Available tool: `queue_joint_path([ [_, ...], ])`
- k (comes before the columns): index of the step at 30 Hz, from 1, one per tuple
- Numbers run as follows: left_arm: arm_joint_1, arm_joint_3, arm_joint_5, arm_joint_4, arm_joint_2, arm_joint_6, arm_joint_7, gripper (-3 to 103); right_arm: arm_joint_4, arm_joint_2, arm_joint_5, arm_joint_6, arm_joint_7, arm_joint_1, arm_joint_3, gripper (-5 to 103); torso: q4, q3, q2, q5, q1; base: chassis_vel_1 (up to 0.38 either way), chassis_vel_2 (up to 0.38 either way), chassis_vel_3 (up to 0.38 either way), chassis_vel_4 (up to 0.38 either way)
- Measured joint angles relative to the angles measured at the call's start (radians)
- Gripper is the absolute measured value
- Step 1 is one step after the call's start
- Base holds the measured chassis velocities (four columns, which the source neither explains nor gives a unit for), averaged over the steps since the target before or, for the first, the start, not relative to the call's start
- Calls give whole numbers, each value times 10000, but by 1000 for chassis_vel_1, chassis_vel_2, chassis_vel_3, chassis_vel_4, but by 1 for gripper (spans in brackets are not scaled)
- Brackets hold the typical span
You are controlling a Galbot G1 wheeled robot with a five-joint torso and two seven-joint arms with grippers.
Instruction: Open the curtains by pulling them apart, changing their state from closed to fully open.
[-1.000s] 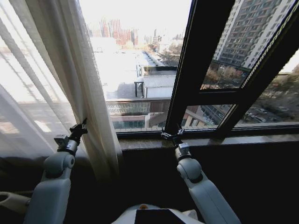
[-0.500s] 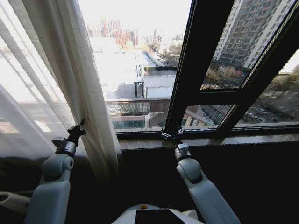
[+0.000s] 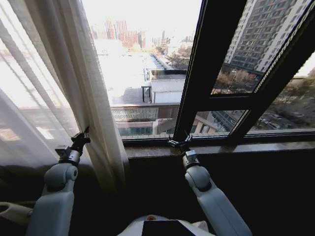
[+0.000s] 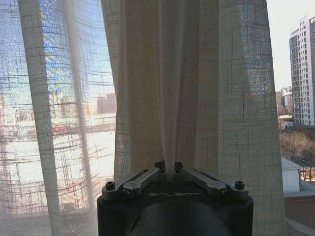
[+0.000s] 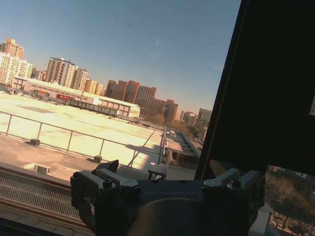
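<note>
The window (image 3: pixel 211 73) takes up most of the head view, and its middle and right parts are bare glass with the city beyond and a dark frame (image 3: pixel 206 64) crossing them. No fabric hangs on that side as far as the head view reaches, so that half of the opening looks done, though where the second panel has gone cannot be told.

The curtains (image 3: pixel 59 83) that can be seen are a sheer cream panel on the robot's left, bunched into long pleats from the top of the view down past the sill (image 3: pixel 216 147). Its inner edge hangs left of the middle pane, and thinner fabric spreads on toward the left edge. Judging from this, the task is well along but not finished: this panel covers the left glass and could be drawn further aside.

The left end effector (image 3: pixel 80 138) is raised at the panel's lower part. In the left wrist view a narrow fold of the fabric (image 4: pixel 167 98) runs down between its fingers (image 4: pixel 142 178), which are closed in tight on that fold, so it has hold of the curtain.

The right end effector (image 3: pixel 180 144) sits at the sill below the dark frame, away from any fabric. Its fingers (image 5: pixel 101 183) stand spread apart with nothing between them.
</note>
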Motion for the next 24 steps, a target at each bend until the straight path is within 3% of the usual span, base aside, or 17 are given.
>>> queue_joint_path([
  [24,58,-68,33,37,-32,-74,13,0,-132,-9,16,-7,20,114,-67,100,0,1,0,-1,1,2,1,-2,-2],
])
